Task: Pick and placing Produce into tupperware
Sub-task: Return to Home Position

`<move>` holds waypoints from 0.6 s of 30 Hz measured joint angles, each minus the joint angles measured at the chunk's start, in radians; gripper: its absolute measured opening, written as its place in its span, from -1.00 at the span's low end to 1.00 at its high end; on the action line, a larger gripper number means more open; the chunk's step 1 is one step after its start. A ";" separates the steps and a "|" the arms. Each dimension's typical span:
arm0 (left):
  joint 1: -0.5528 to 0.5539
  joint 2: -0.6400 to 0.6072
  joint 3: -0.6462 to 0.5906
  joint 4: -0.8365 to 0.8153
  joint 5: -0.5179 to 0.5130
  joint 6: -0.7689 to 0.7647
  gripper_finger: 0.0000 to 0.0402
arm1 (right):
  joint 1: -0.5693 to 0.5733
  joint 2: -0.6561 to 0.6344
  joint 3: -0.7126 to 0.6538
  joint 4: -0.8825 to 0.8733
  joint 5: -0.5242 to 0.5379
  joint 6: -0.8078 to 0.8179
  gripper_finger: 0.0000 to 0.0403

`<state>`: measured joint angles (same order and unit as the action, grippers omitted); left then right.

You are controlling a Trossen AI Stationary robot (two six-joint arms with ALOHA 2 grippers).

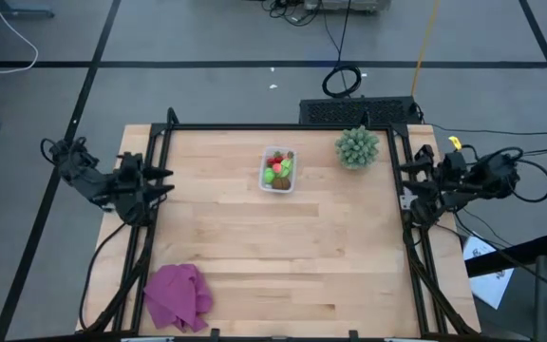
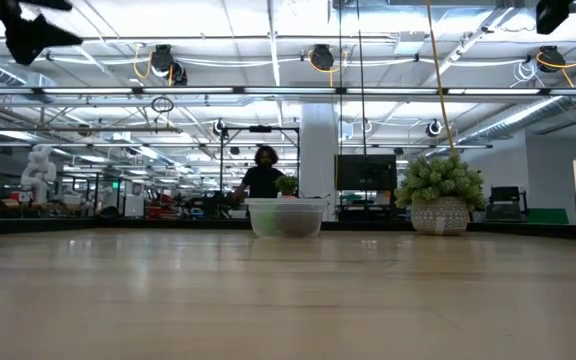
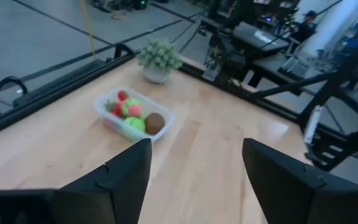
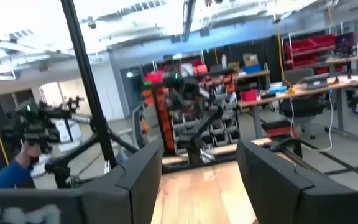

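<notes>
Left hand (image 3: 196,144) is moving at the left edge of the worktop (image 1: 283,247), its two dark fingers partly open with nothing between them. Its wrist view looks across bare wood toward the tupperware (image 3: 120,129). Right hand (image 4: 199,146) is at the opposite edge, also partly open and empty, and its own view faces out into the room instead of at the task's things. Seen from above, both hands are well apart from the clear tupperware, which stands near the far side of the worktop, about midway across. The produce (image 1: 275,171) lies inside it: two light green pieces (image 3: 132,109), a brown kiwi-like piece (image 3: 155,122) against one end wall, and small red strawberries (image 3: 122,96) tucked around them. How many strawberries there are is too small to tell. A spiky pale-green plant (image 1: 357,147) stands near the container toward the right arm's side, and a crumpled purple cloth (image 1: 179,296) lies at the near left corner; neither touches anything else. No piece of produce shows loose on the wood in any view. The placing therefore looks finished, and all that seems left is for the arms to settle at rest. At table height the container (image 2: 286,217) appears far off, with a person (image 2: 265,175) in the room well beyond it.
</notes>
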<state>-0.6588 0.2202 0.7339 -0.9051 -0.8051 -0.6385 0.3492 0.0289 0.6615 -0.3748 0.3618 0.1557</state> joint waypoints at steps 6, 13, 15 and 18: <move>0.000 -0.036 -0.092 -0.075 -0.015 -0.117 0.28 | -0.001 -0.020 -0.009 -0.025 -0.003 0.005 0.00; 0.000 -0.074 -0.233 -0.010 -0.018 -0.189 0.28 | -0.001 -0.022 -0.199 0.232 -0.027 -0.044 0.00; 0.000 -0.078 -0.278 0.067 -0.024 -0.159 0.28 | -0.001 -0.022 -0.277 0.332 -0.025 -0.049 0.00; 0.000 -0.078 -0.355 0.245 -0.038 -0.062 0.28 | -0.001 -0.022 -0.377 0.458 -0.016 -0.064 0.00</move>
<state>-0.6590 0.1425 0.3792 -0.6597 -0.8429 -0.7001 0.3481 0.0073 0.2843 0.0835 0.3461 0.0914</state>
